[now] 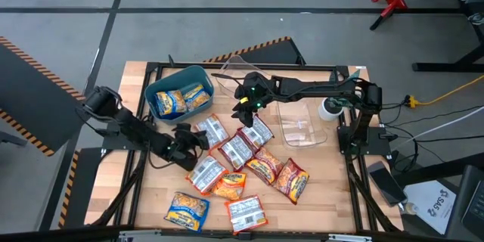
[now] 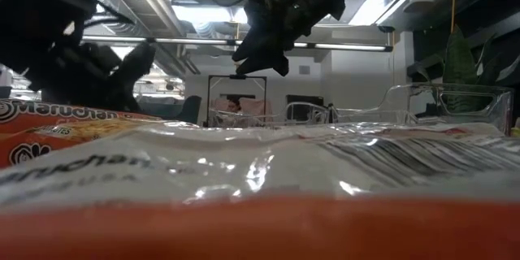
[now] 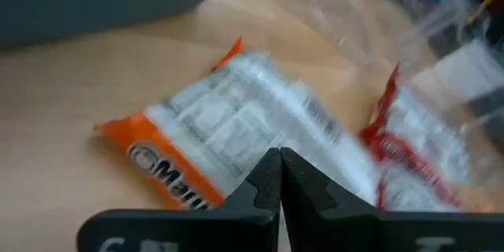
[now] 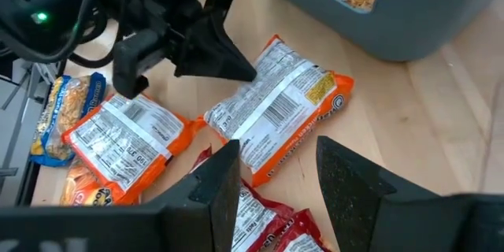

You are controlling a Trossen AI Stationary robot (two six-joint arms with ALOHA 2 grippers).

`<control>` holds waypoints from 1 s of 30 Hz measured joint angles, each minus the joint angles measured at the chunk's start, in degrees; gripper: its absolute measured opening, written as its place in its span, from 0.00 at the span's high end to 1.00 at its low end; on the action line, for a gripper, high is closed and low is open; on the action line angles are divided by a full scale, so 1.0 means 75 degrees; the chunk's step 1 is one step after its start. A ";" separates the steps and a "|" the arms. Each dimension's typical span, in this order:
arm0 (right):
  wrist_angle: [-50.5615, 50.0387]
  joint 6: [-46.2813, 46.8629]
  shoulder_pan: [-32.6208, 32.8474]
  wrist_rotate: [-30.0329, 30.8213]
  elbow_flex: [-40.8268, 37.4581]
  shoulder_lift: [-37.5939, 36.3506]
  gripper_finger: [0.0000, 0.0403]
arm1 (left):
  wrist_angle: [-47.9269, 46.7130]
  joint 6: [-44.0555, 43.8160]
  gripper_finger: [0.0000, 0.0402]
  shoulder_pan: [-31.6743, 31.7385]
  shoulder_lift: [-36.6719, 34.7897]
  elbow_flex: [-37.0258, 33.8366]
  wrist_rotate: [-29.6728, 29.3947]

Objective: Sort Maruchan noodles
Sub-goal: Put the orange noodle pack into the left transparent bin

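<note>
My right gripper (image 4: 272,177), jaws apart and empty, hovers to the right of an orange packet (image 4: 279,114) lying diagonal to them; left gripper (image 3: 279,181) shut, nearer.

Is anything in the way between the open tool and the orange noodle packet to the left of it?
Nothing visible blocks it. The right tool hangs open to the right of the orange packet, which lies flat on the table beside the teal bin. The shut left tool sits close beside that packet, its tips over the edge.
</note>
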 joint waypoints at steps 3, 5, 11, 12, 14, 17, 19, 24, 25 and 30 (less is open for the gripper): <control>-0.0006 -0.0055 0.0000 0.0012 0.0000 0.0000 0.62 | 0.0116 0.0061 1.00 0.0035 0.0048 -0.0201 0.0311; -0.0008 -0.0069 0.0000 0.0020 0.0000 0.0000 0.62 | 0.0121 -0.0021 1.00 0.0104 0.0047 -0.0351 0.0459; -0.0078 -0.0053 0.0000 0.0232 0.0001 0.0047 0.62 | 0.0305 -0.0099 1.00 0.0181 0.0028 -0.0514 0.0795; -0.0037 0.0011 0.0000 0.0268 0.0012 0.0111 0.62 | 0.0303 -0.0096 1.00 0.0181 0.0035 -0.0517 0.0858; -0.0108 0.0280 0.0000 0.0263 0.0006 0.0267 0.62 | 0.0335 -0.0060 1.00 0.0181 0.0071 -0.0517 0.0937; -0.0050 0.0570 0.0000 -0.0072 0.0006 0.0592 0.62 | 0.0381 -0.0009 1.00 0.0138 0.0071 -0.0520 0.1154; 0.0036 0.0879 0.0004 -0.0267 0.0006 0.0793 0.62 | 0.0384 0.0031 1.00 0.0079 0.0074 -0.0517 0.1237; 0.0296 0.1120 0.0167 -0.0117 -0.0003 0.0997 0.62 | 0.0410 0.0193 1.00 0.0054 0.0141 -0.0508 0.1455; 0.0373 0.1117 0.0226 0.0015 -0.0003 0.0997 0.62 | 0.0409 0.0193 1.00 0.0037 0.0150 -0.0506 0.1455; 0.0598 0.0600 0.0709 0.1593 -0.0003 0.0997 0.62 | 0.0392 0.0195 1.00 0.0029 0.0159 -0.0506 0.1456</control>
